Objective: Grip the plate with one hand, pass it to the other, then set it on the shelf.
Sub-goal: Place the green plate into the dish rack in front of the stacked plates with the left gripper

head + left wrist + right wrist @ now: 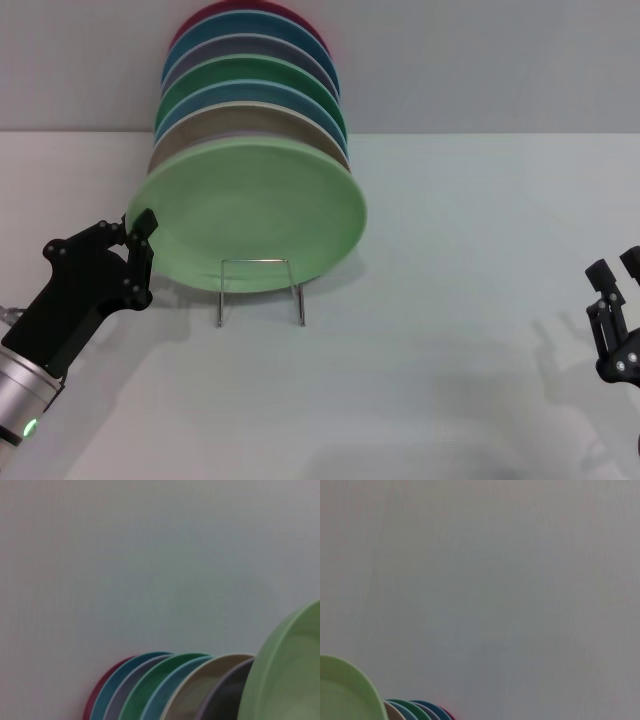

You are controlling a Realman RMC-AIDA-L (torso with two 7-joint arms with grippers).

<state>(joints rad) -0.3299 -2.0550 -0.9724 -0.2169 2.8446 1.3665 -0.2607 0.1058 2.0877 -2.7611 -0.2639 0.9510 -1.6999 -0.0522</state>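
While my left end effector [140,235] sits at the near left of the desk [480,300], I log its two fingertips at the left rim of the plate [255,215]; whether they pinch that rim or only flank it, I cannot tell.

Item, plate: light mint-green, standing tilted back at the front of the row, just right of the left end effector and far left of the right one. My left wrist view shows its rim [285,670] close by; my right wrist view catches an edge of it [345,690].

Item, shelf [260,290]: thin silver wire rack, its small front loop showing below the plate's lower edge, near the left end effector's right side.

Item, other plates [250,90]: a stack leaning behind the mint one, dark grey, beige, blue, darker green, lilac, blue, dark red at the back.

Item, right end effector [618,285]: low at the far right of the desk, well apart from plate and shelf, fingers parted, holding nothing.
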